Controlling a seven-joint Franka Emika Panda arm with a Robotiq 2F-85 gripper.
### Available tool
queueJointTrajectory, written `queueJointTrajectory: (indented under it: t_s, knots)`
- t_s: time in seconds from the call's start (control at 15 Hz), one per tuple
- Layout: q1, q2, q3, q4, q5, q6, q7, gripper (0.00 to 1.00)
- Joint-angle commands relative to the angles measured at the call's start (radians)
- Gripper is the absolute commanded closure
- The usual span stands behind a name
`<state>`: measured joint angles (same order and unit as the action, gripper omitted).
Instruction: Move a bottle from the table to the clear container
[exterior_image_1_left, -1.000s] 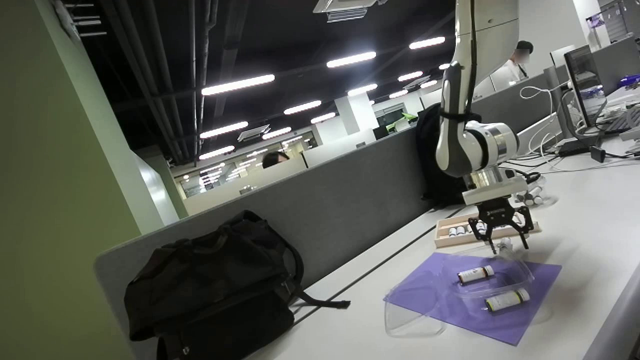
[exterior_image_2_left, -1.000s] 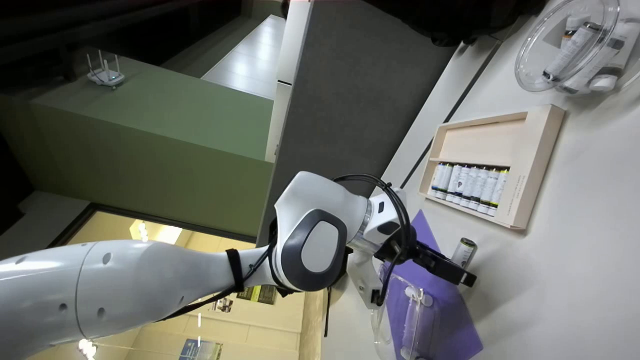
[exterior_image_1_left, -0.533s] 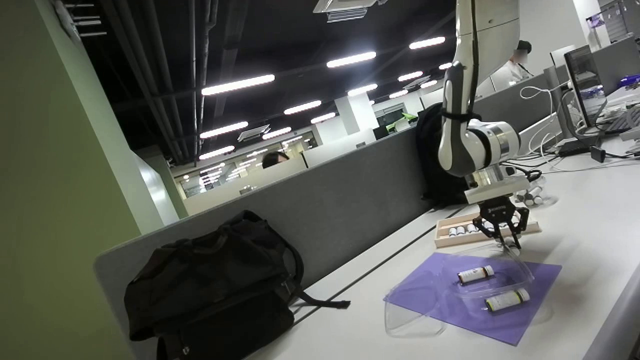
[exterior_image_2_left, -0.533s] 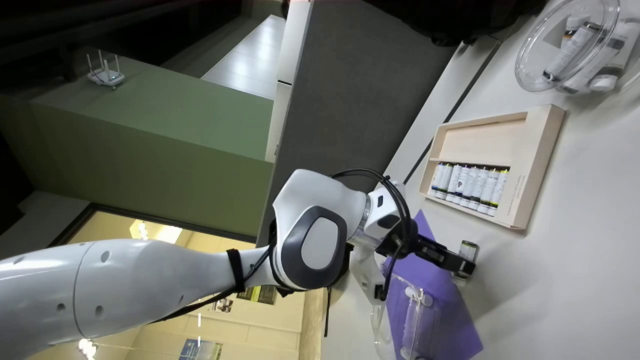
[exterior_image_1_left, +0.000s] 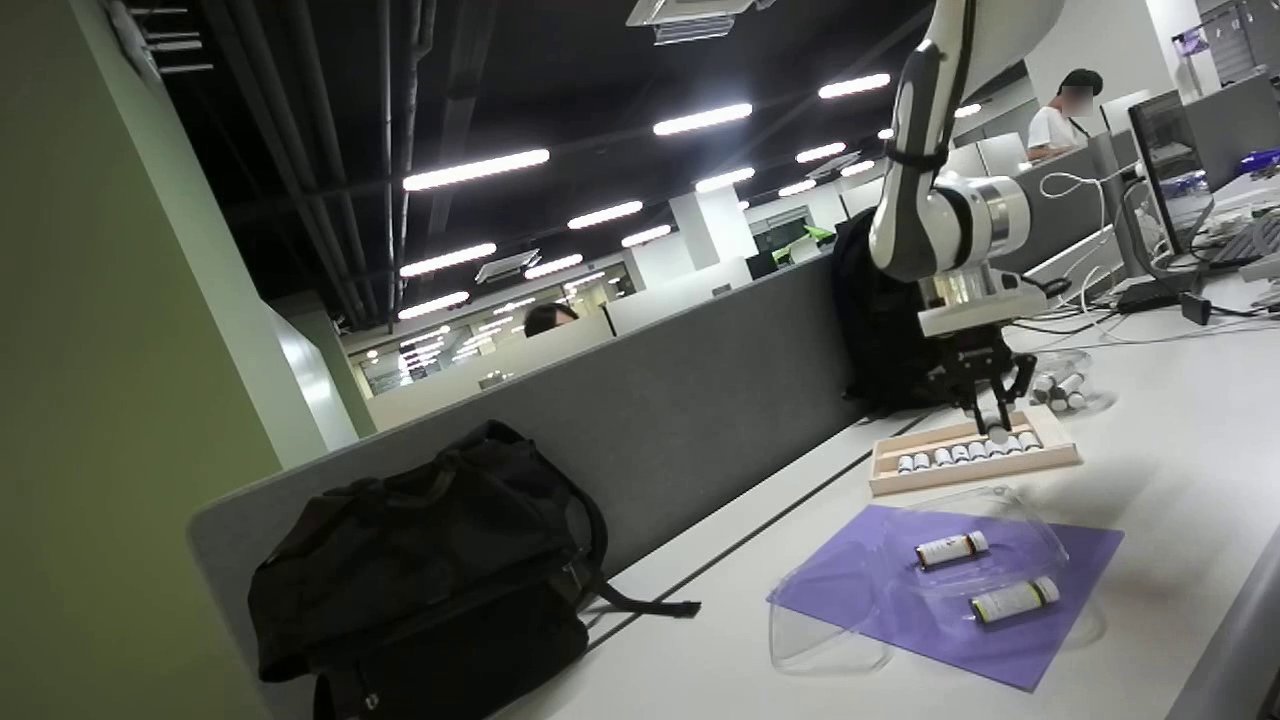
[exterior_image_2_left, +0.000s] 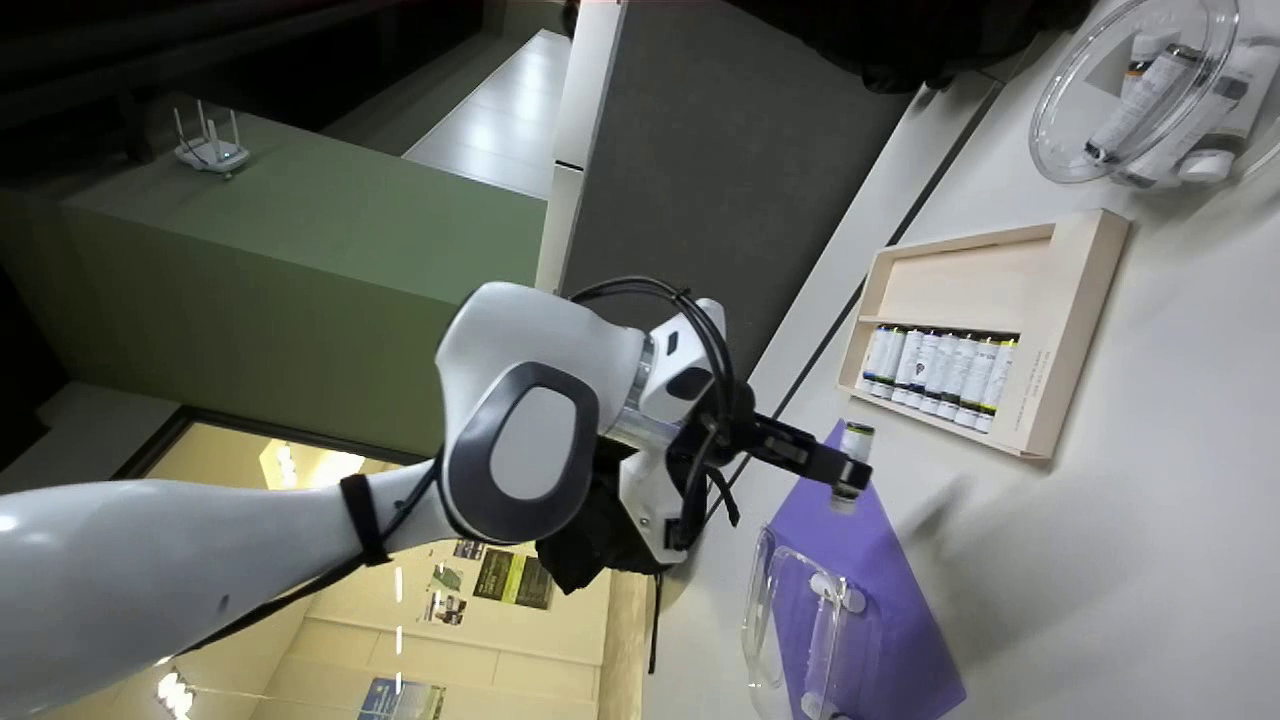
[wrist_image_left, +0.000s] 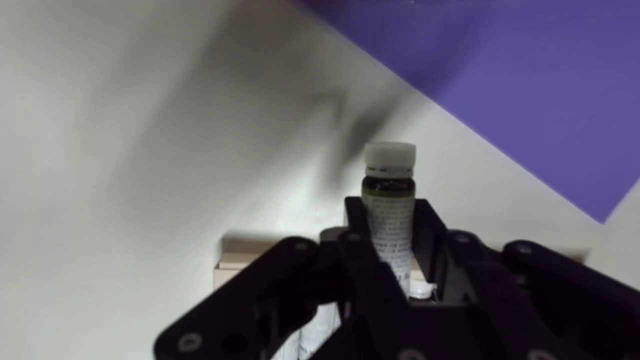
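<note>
A small dark bottle (wrist_image_left: 389, 215) with a white cap and printed label is between the fingers of my gripper (wrist_image_left: 385, 204), which is shut on it. In both exterior views the gripper (exterior_image_1_left: 994, 424) holds the bottle (exterior_image_2_left: 857, 438) raised off the table, its shadow lying apart on the tabletop. On a purple sheet stands a clear container (exterior_image_1_left: 1048, 545), faint against it. One bottle (exterior_image_1_left: 950, 549) shows inside its outline. Another bottle (exterior_image_1_left: 1013, 600) lies towards its near side; whether inside or beside I cannot tell.
A wooden tray (exterior_image_2_left: 1075, 340) with a row of white tubes (exterior_image_2_left: 940, 375) lies close by the gripper. Beyond it is a round clear tub (exterior_image_2_left: 1042, 130) holding several bottles. A clear lid-like piece (exterior_image_1_left: 830, 669) overlaps the sheet's edge. A black backpack (exterior_image_1_left: 430, 570) leans against the partition.
The gripper was open around the bottle on the tabletop near the sheet; it has shut on it. Gripper and bottle have risen and, in an exterior view, shifted up over the tray.
</note>
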<state>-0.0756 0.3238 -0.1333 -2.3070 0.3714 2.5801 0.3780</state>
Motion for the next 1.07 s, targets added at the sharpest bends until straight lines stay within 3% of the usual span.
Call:
queueJointTrajectory:
  t_s: [0.0, 0.4, 0.93, 1.0]
  knots:
    - [-0.009, -0.178, 0.040, -0.075, 0.017, -0.071, -0.077, 0.93]
    - [0.072, -0.247, 0.150, -0.106, 0.060, -0.093, -0.172, 0.93]
    - [0.144, -0.091, 0.234, -0.084, 0.045, -0.059, -0.221, 0.93]
    - [0.144, -0.074, 0.235, -0.082, 0.040, -0.060, -0.221, 0.89]
